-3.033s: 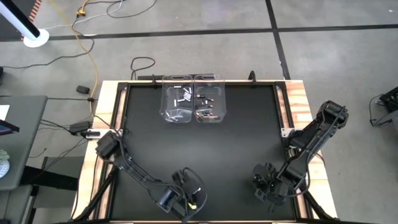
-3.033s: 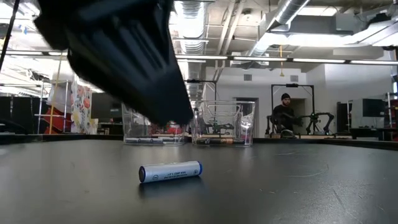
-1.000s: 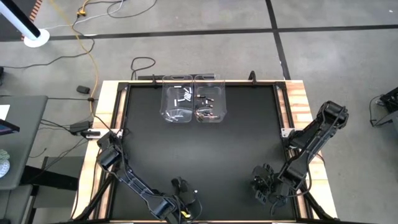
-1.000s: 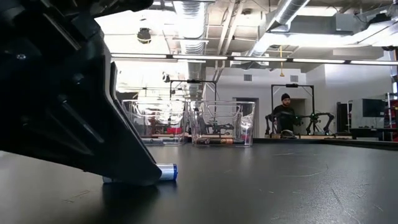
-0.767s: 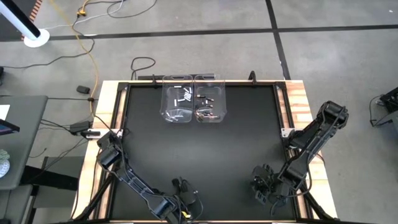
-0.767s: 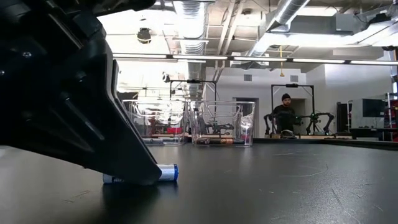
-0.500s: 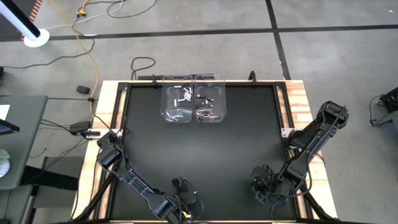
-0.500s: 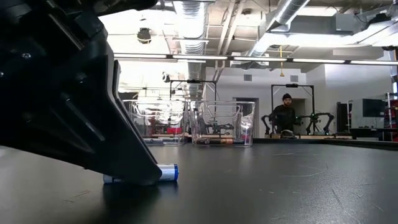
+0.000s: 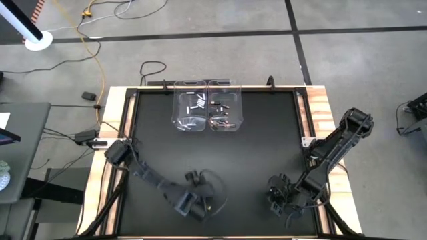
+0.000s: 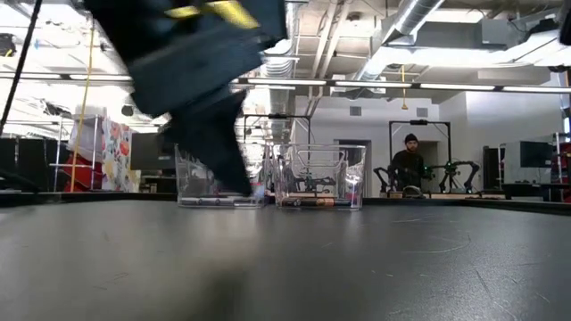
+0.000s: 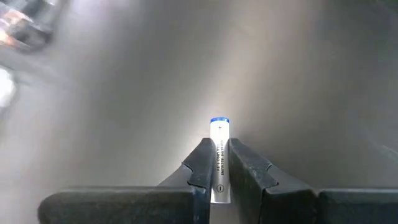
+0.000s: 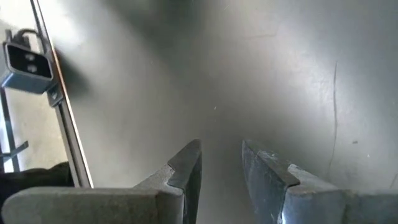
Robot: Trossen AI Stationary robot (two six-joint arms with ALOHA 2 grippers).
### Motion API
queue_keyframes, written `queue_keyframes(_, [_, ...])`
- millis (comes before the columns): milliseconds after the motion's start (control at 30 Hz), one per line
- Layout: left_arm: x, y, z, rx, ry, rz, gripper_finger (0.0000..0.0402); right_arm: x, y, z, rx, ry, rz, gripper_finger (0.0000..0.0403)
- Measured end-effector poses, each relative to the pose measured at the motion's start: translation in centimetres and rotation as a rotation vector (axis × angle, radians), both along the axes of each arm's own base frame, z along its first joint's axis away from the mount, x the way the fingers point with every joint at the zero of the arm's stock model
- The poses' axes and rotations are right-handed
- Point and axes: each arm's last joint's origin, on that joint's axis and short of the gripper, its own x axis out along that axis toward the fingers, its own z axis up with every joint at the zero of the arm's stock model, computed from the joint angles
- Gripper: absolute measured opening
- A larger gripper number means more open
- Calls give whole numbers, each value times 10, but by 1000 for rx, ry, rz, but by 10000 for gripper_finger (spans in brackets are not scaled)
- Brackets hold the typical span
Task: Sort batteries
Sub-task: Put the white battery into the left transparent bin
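Left gripper (image 11: 217,163) is up off the table (image 9: 267,133) at about 6 o'clock over the near half, fingers (image 11: 198,168) clamped on a white battery (image 11: 219,155), blue cap poking out past the tips. The low view shows nothing lying on the near mat under it, so that cell is in the air.

Over at 4 o'clock, the right gripper (image 12: 221,163) waits low above bare table, fingers parted, nothing between them.

Far side, 12 o'clock: two clear bins side by side and touching. The left bin (image 9: 190,123) holds pale batteries (image 9: 196,104); the right bin (image 9: 225,123) holds dark ones (image 9: 221,120).

Now the risk. The grip is only across a slim round body, with a good length sticking out front. A quick swing toward the bins could let it twist or slide out, and a loose cell would roll on that smooth mat. It looks like a white one, so my guess is the left bin; with the bins pressed together, a release near the shared wall could drop it among the dark ones.
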Motion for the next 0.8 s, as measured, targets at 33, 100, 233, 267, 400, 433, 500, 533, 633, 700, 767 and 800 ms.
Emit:
queue_keyframes(33, [3, 11, 7, 9, 12, 5, 31, 1, -1, 0, 0, 0, -6, 133])
queue_keyframes(100, [8, 33, 20, 28, 31, 11, 32, 2, -2, 0, 0, 0, -10, 133])
queue_keyframes(233, [15, 84, 51, 78, 49, 17, 32, 4, -4, 0, -4, 0, -17, 133])
queue_keyframes(267, [16, 98, 60, 92, 52, 18, 32, 5, -4, 0, -4, -2, -21, 133])
queue_keyframes(400, [14, 157, 89, 121, 52, 19, 33, 9, -9, 0, -22, -21, -58, 133])
queue_keyframes(433, [12, 174, 96, 113, 43, 14, 33, 11, -11, 0, -28, -27, -70, 133])
queue_keyframes(500, [6, 206, 108, 87, 17, -9, 33, 15, -15, 0, -37, -28, -95, 133])
queue_keyframes(533, [2, 222, 114, 64, -9, -20, 33, 17, -18, 0, -40, -28, -110, 133])
queue_keyframes(633, [-13, 270, 125, 14, -55, -11, 33, 25, -28, 0, -47, -20, -164, 133])
queue_keyframes(700, [-25, 300, 131, 12, -66, 26, 33, 31, -36, 0, -45, -16, -211, 133])
queue_keyframes(767, [-37, 325, 135, 2, -70, 54, 33, 38, -45, 0, -44, -16, -253, 133])
queue_keyframes(800, [-42, 338, 135, -6, -75, 66, 33, 42, -50, 0, -46, -16, -274, 133])
